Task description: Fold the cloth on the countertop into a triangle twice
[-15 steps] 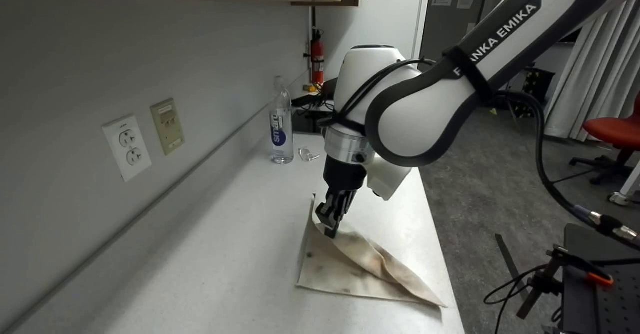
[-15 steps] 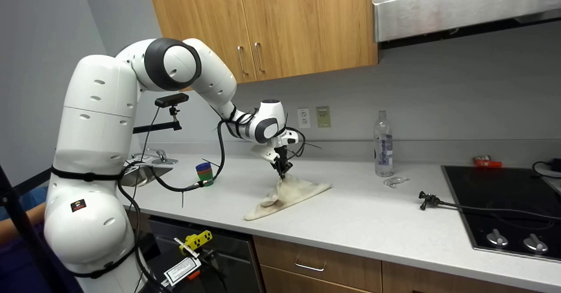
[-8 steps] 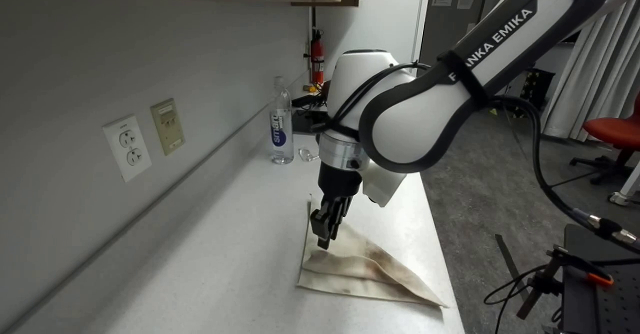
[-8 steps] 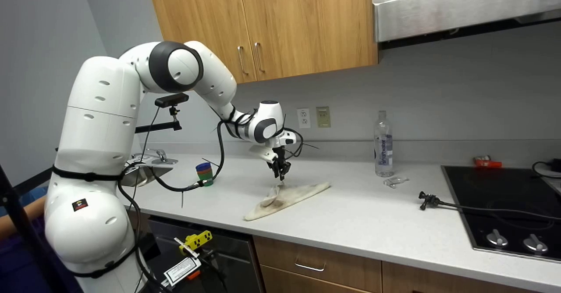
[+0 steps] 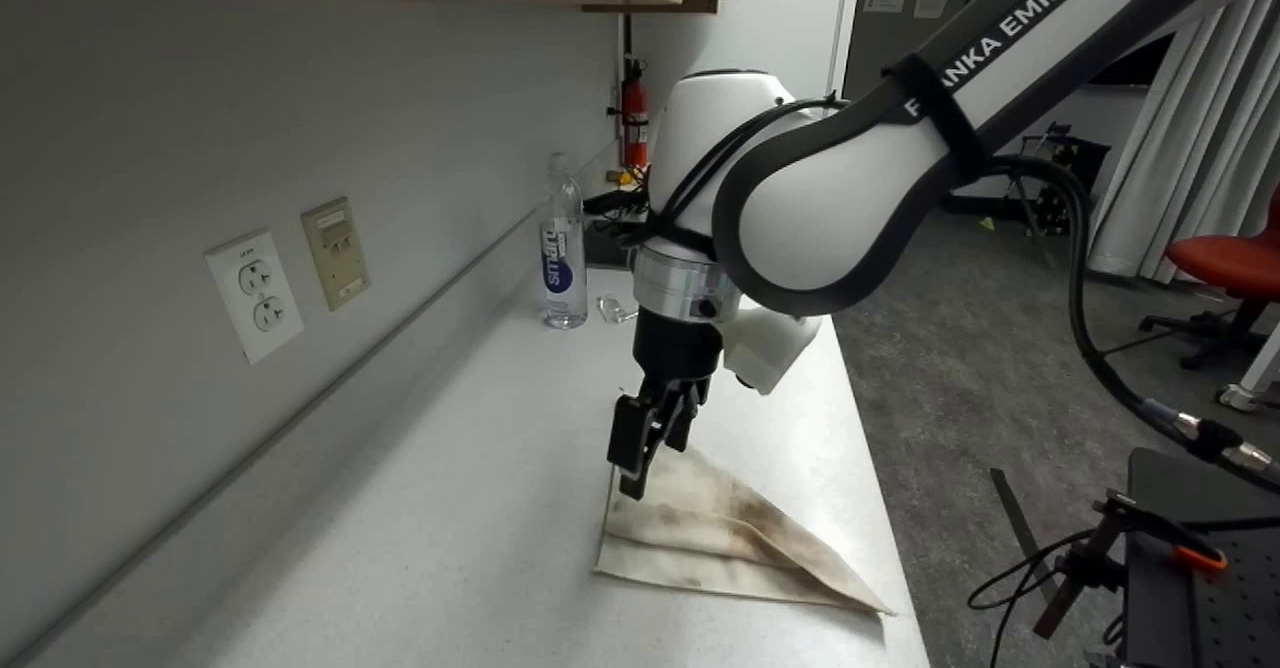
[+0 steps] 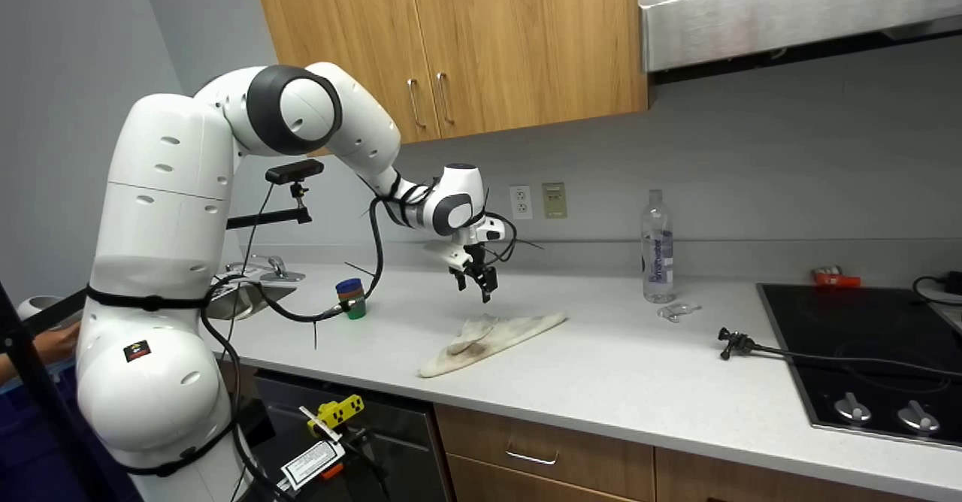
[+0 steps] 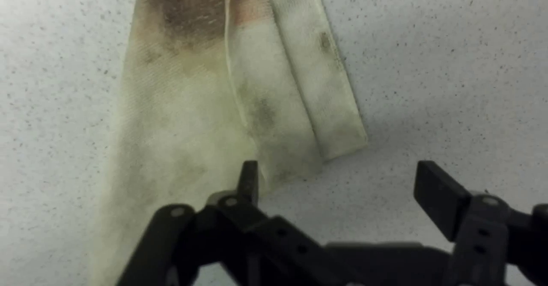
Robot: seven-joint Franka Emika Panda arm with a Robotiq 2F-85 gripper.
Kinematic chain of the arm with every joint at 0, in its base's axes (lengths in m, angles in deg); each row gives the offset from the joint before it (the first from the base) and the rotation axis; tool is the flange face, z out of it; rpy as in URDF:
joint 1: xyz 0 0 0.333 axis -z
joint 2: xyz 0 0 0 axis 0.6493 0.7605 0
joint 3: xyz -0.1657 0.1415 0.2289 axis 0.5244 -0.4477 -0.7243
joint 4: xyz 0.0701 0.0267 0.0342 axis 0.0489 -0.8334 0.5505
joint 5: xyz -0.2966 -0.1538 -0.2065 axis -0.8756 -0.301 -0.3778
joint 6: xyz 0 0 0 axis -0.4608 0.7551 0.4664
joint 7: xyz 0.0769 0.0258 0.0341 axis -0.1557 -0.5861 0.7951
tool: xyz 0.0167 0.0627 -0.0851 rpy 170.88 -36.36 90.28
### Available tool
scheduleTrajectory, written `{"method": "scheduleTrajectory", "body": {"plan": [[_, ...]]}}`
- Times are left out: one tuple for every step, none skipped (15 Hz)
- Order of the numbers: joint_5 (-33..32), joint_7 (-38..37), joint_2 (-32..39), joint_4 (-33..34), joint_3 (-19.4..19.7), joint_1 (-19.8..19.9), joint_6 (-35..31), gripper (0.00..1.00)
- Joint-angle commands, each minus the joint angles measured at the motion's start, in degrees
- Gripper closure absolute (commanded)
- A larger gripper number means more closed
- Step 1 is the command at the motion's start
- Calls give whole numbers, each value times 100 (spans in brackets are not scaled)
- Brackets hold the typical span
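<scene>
Cream woven cloth (image 7: 184,106), blotched brown and grey, lies in a flat, roughly triangular shape on the pale speckled countertop (image 6: 646,374), just below the black two-fingered gripper (image 7: 340,183), its layers stepped instead of meeting edge to edge. That mismatch looks like the main risk: if the next pinch catches only the upper layer, the lower would probably be left behind, and the fold could open out instead of becoming a smaller triangle. Which layer lies on top near the hand is hard to tell, so a shallow grasp seems quite possible. Should the hand press too hard before closing, loose fabric could bunch or skid across the smooth surface. The long thin corner pointing away from the hand ends near the countertop's front edge, and might slip over it if dragged that way. Well apart from the hand, the tall clear plastic bottle (image 6: 658,250) looks at risk only from a wide swing. As for the hand itself, it is spread wide, its black fingers (image 7: 441,192) well apart and gripping nothing; in the wrist view one shows against the cloth, its mate against bare countertop. In an exterior view a gap shows beneath the fingertips (image 6: 487,290), so the hand hangs just above the fabric, touching nothing.
</scene>
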Motion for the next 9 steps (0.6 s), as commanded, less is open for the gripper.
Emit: {"method": "scheduleTrajectory", "body": {"plan": [[69,100,-536,-622,1,30,253,0],[40,97,-675,-821,8,19,275,0],[42,108,-821,-1026,-2,20,307,0],[55,147,-977,-1245,-24,27,320,0],[74,166,-1119,-1436,-41,32,332,0],[8,100,-1274,-1652,-16,-4,307,0],[5,82,-1406,-1829,-17,-10,301,0],[-19,44,-1537,-2015,-10,-27,279,0],[-39,4,-1657,-2182,-2,-38,250,0]]}}
